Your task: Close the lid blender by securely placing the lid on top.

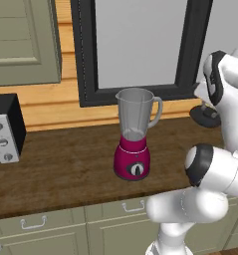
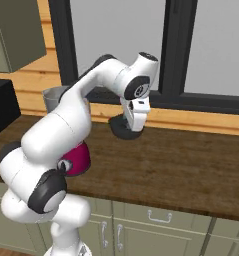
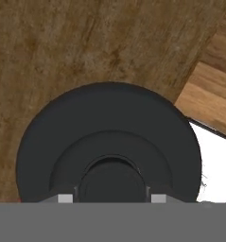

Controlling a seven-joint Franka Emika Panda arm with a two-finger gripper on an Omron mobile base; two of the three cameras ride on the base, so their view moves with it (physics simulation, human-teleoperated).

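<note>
Blender [image 1: 134, 137], jar uncovered, stands mid-tabletop [image 1: 65, 169], clear of both edges. Toward the tabletop's back edge by the window, the lid [image 2: 122, 128] sits under the hand [image 2: 134, 126], whose fingers appear wide apart on either side of its centre knob; whether it is lifted is unclear.

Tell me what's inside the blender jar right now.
The blender jar looks empty through its clear wall, its rim open with no cover on. The lid sits apart under the end effector. The jar's very bottom is too dim to judge.
</note>
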